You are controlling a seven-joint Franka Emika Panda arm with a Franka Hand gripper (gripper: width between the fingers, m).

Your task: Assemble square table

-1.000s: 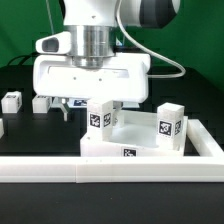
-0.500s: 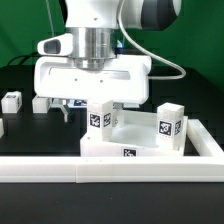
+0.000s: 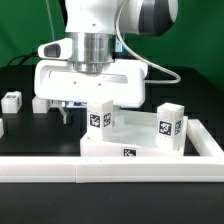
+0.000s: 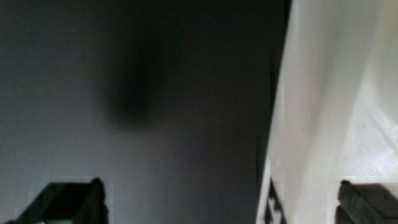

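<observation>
Wide-jawed and empty, the gripper hangs low by the square table top, which lies inside the border rail; one leg and a second leg stand upright on it, seemingly fitted; a third leg and a fourth leg lie loose at the exterior view's left, so roughly half seems undone

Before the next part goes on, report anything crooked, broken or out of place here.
Nothing stands out. Two legs stand upright on the table top. Two spare legs sit loose on the black table at the exterior view's left. No damage shows.
</observation>
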